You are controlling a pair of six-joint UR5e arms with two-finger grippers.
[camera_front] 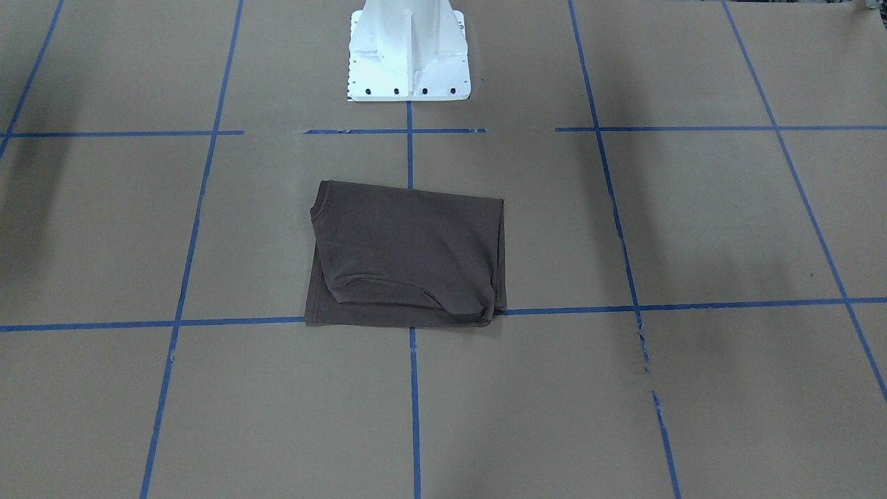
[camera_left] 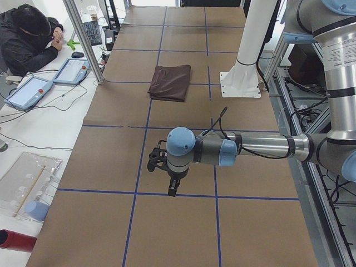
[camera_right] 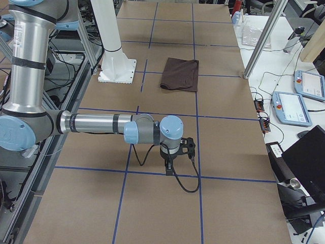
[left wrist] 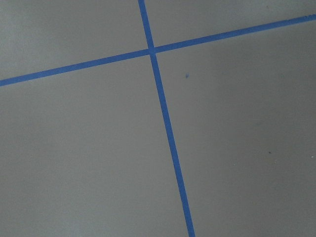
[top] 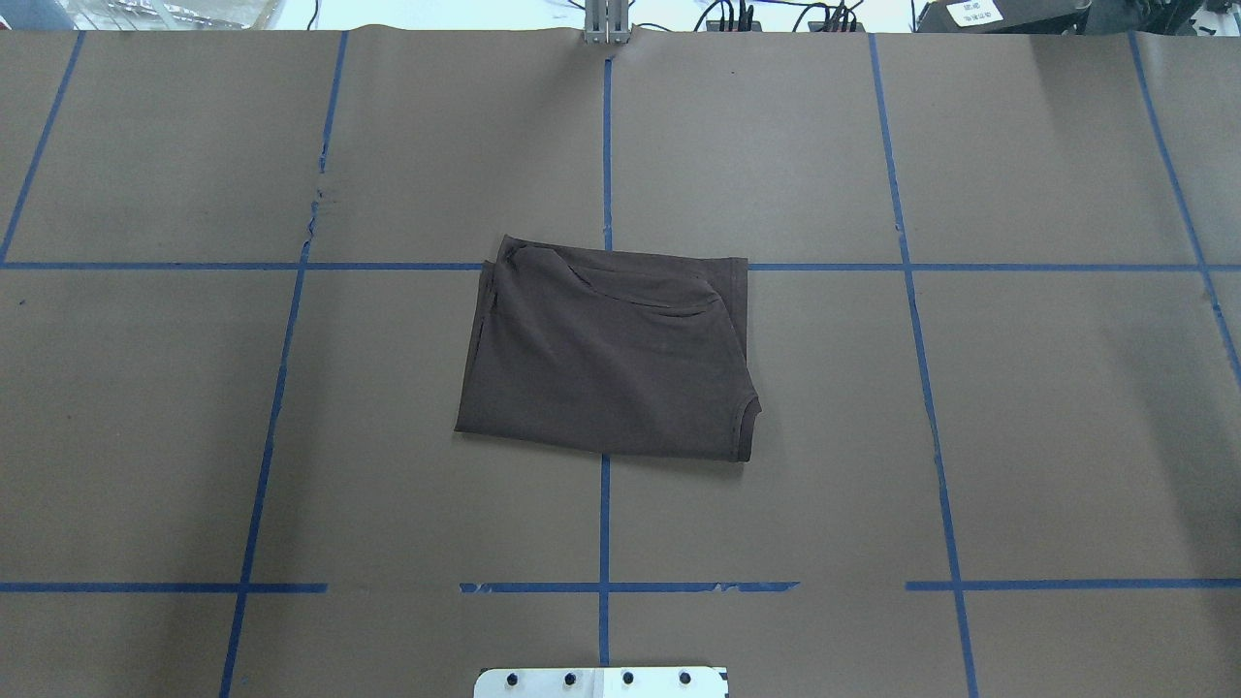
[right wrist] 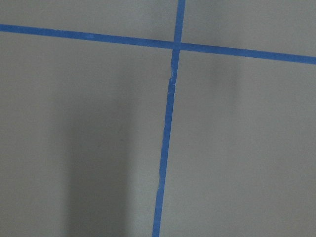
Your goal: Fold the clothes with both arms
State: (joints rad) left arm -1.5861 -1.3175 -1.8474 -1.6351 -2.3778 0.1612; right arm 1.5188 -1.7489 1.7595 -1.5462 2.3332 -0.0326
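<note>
The T-shirt [top: 606, 354] lies in the centre of the overhead view, folded into a packet that is roughly rectangular; it rests flat on the table [top: 1047, 407], which is covered with brown paper and divided by lines of blue tape [top: 604, 523]. The upper edge of the packet runs along one horizontal tape line, and a vertical line passes under its middle; near this upper edge a curved hem of the top layer is visible, and the lower right corner is a little rounded. In the front-facing view the same packet is in the centre of the frame, below the white pedestal [camera_front: 409, 55] at the top.

Nothing touches the shirt; both arms are well apart from it. In the left side view the left arm [camera_left: 261, 146] reaches across the middle of the frame, and the left gripper [camera_left: 173, 191] points down above the paper in the lower middle, with the shirt far behind it in the upper middle; whether its fingers are apart or together, I cannot tell. In the right side view the right arm [camera_right: 96, 123] reaches in from the left edge; the right gripper [camera_right: 168, 171] hangs over a tape line in the centre, and its state also I cannot tell.

Both wrist views show only brown paper and a crossing of tape lines. A seated person [camera_left: 28, 39] is in the upper left of the left side view.
</note>
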